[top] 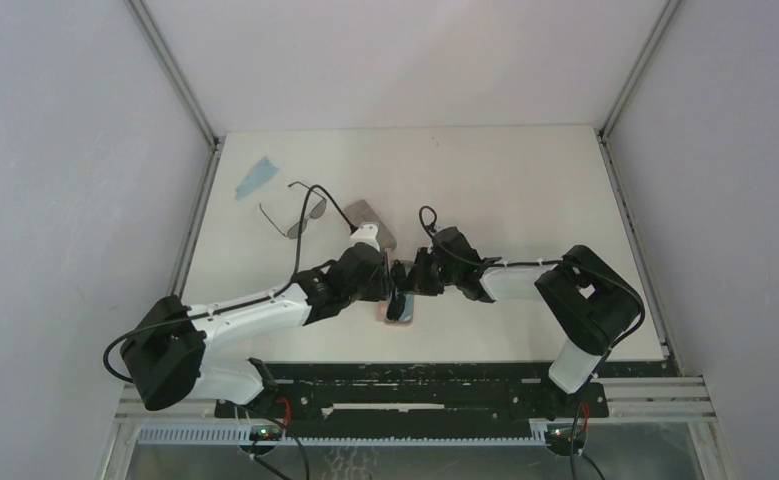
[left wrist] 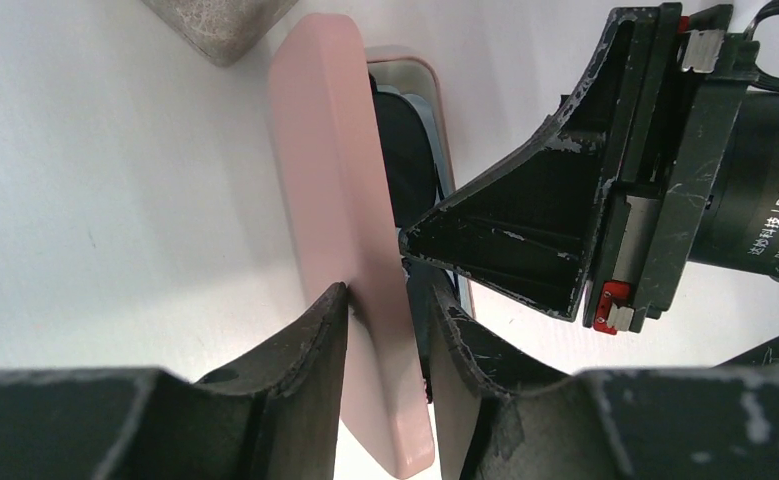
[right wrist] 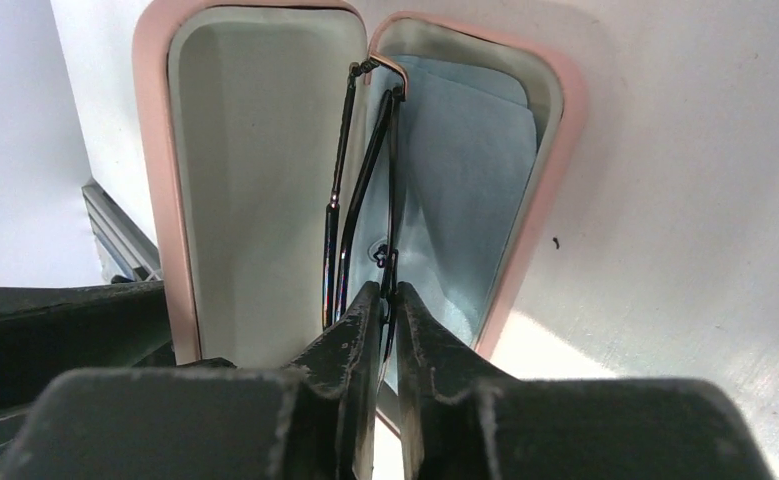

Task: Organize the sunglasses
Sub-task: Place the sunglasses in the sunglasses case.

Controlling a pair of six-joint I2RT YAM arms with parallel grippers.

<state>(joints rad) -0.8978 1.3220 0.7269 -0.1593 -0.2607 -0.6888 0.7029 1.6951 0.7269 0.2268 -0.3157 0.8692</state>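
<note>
Top external view: you see both arms meeting low at the centre of the white table, over the open pink case.
Left claw: your left wrist view shows its fingers either side of the raised lid, one finger on each face, gripping it near its near end.
Right claw: your right wrist view shows it narrowed to a thin slit, pinching the wire frame of the folded sunglasses.
Folded sunglasses: standing on edge inside the case, along the hinge line in the middle of the right wrist frame, between the pale inner lid and the tray.
Cloth in case: light blue, lining the tray to the right of the frame.
Second sunglasses: unfolded on the table, upper left of the top view, well apart from both claws.
Loose cloth: light blue, just above and left of that pair.
Grey-brown case: just right of that pair, above the left claw.
</note>
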